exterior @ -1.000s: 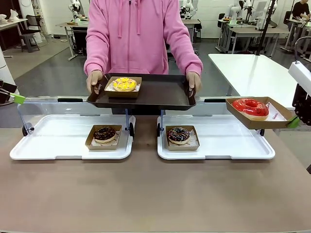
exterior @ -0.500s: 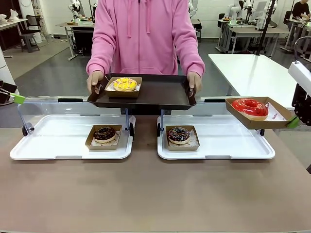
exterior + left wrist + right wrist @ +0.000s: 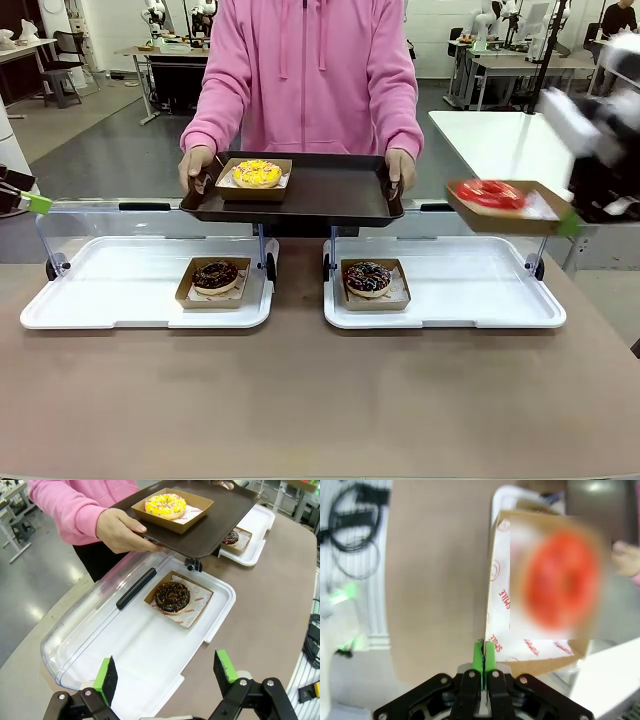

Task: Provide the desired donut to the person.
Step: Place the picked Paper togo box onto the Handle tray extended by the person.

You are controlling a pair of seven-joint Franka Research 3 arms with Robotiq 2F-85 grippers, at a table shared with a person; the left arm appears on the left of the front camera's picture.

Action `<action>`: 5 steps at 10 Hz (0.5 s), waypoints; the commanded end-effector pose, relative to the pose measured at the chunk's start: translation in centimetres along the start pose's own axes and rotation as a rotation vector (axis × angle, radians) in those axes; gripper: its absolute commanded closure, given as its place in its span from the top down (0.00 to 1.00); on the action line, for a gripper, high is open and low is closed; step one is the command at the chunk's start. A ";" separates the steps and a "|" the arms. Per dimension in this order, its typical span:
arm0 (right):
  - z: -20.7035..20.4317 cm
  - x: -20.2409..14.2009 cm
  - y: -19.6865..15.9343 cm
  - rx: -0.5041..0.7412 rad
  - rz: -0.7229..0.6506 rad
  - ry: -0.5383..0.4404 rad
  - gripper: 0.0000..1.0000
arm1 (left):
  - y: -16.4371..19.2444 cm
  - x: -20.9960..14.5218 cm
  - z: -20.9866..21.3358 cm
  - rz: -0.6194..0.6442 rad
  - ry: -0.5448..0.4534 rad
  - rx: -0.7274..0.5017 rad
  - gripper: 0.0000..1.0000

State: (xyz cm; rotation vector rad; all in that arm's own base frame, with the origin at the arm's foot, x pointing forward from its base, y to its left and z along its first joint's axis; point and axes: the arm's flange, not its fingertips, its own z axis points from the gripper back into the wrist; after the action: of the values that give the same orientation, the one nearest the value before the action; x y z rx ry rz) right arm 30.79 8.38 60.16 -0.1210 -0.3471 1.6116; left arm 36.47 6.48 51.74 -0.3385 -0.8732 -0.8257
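Observation:
A red donut [image 3: 489, 193] lies in a brown cardboard box [image 3: 505, 215] that hangs in the air above the right white tray, blurred by motion. My right gripper [image 3: 570, 225] is shut on the box's right edge; the right wrist view shows the right gripper [image 3: 484, 652] pinching the box wall [image 3: 492, 580] beside the blurred red donut [image 3: 560, 587]. The person [image 3: 310, 70] in a pink hoodie holds a dark serving tray [image 3: 330, 195] with a boxed yellow donut [image 3: 257, 173] on it. My left gripper [image 3: 30, 203] stays open at the far left, and my left gripper [image 3: 166, 667] hovers over the left white tray.
Two white trays [image 3: 100, 300] [image 3: 480, 300] with raised clear lids each hold a boxed chocolate donut [image 3: 215, 275] [image 3: 368, 278]. In the left wrist view the chocolate donut [image 3: 172, 596] lies below the person's hand [image 3: 120, 530]. Brown tabletop [image 3: 320, 400] is bare in front.
My right arm has swung the boxed red donut up and to the left, toward the person's serving tray. The left arm has not moved.

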 end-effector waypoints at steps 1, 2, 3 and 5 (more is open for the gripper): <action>0.7 7.0 -7.0 0.036 -0.134 0.071 0.01 | 0.0 -0.1 -0.1 0.003 -0.014 -0.002 1.00; -1.1 10.2 -10.5 -0.010 -0.206 0.106 0.01 | 0.0 -0.1 -0.1 0.003 -0.014 -0.002 1.00; -3.5 12.3 -13.3 -0.063 -0.261 0.111 0.01 | 0.0 -0.1 -0.1 0.003 -0.014 -0.002 1.00; -9.3 14.6 -17.5 -0.110 -0.235 0.117 0.01 | 0.0 -0.1 -0.1 0.003 -0.014 -0.002 1.00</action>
State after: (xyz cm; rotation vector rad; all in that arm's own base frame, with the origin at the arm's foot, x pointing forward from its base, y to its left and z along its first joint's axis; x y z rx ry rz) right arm 47.21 24.30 58.99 -0.1913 -0.3621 1.3510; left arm 36.46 6.44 51.76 -0.3379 -0.8731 -0.8266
